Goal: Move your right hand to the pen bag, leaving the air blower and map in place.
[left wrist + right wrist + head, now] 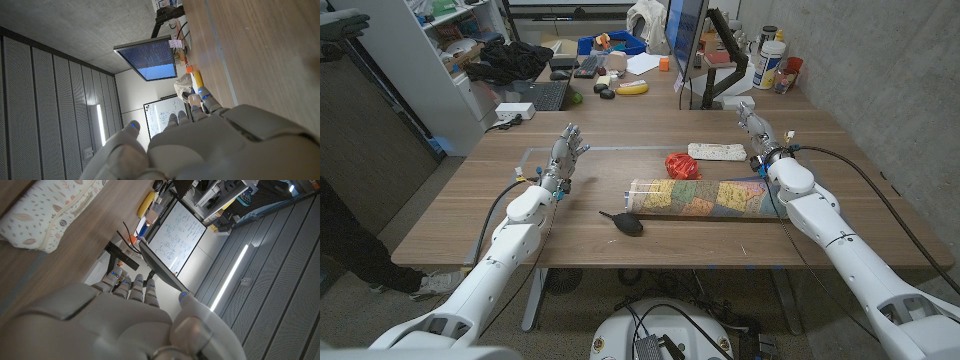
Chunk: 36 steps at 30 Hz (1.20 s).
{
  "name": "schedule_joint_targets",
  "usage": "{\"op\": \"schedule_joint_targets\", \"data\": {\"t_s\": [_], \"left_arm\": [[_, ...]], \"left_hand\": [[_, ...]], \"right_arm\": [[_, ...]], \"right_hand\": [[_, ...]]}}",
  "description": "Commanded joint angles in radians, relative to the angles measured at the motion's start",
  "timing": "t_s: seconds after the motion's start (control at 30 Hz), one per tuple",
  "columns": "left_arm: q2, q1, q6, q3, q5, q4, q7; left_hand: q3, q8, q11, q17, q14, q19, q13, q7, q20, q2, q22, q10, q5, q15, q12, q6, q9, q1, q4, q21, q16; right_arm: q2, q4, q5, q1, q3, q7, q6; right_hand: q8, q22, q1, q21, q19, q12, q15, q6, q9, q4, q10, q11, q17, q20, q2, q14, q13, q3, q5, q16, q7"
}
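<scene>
The white patterned pen bag point(717, 152) lies on the table behind the rolled map point(705, 196); in the right wrist view the pen bag point(35, 212) shows close beside my hand. My right hand point(754, 124) is raised with straight fingers, holding nothing, a little to the right of the bag. The black air blower point(623, 221) lies in front of the map's left end. My left hand point(564, 155) stands over the table's left part, fingers apart, with nothing in it.
A red crumpled object point(682, 165) sits between the pen bag and the map. A monitor point(684, 40) on a stand rises behind the table, with a cluttered desk, keyboard and banana point(633, 88) beyond. Bottles point(767, 62) stand at the back right.
</scene>
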Motion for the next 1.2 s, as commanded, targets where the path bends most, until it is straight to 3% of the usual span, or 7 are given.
{"op": "schedule_joint_targets", "data": {"t_s": [0.03,1.2], "left_arm": [[0.004,0.008,0.004,-0.006,0.002,-0.008,-0.001],[0.006,-0.002,0.004,-0.017,-0.003,0.018,-0.022]], "left_hand": [[-0.002,0.002,0.003,0.003,-0.078,-0.13,0.001,0.0,-0.055,0.102,0.001,-0.044,0.005,-0.031,0.004,-0.077,0.004,0.005,-0.001,-0.002,0.006],[-0.008,0.002,0.003,0.002,-0.077,-0.127,0.002,-0.001,-0.056,0.104,0.002,-0.043,0.008,-0.033,0.004,-0.072,0.004,0.006,-0.001,-0.007,0.005]], "right_arm": [[-0.008,-0.02,-0.039,0.007,-0.007,-0.011,-0.02],[-0.02,-0.043,-0.186,0.085,-0.062,-0.03,-0.097]], "right_hand": [[0.003,0.006,0.012,-0.005,0.001,0.002,-0.001,0.01,0.002,-0.007,0.006,-0.001,0.002,-0.02,0.053,0.006,0.004,0.005,-0.001,0.0,-0.002],[-0.001,0.006,0.028,-0.011,0.005,0.002,-0.002,0.017,0.002,-0.015,0.015,-0.008,0.002,-0.017,0.056,0.013,0.004,0.015,-0.005,0.0,-0.005]]}}
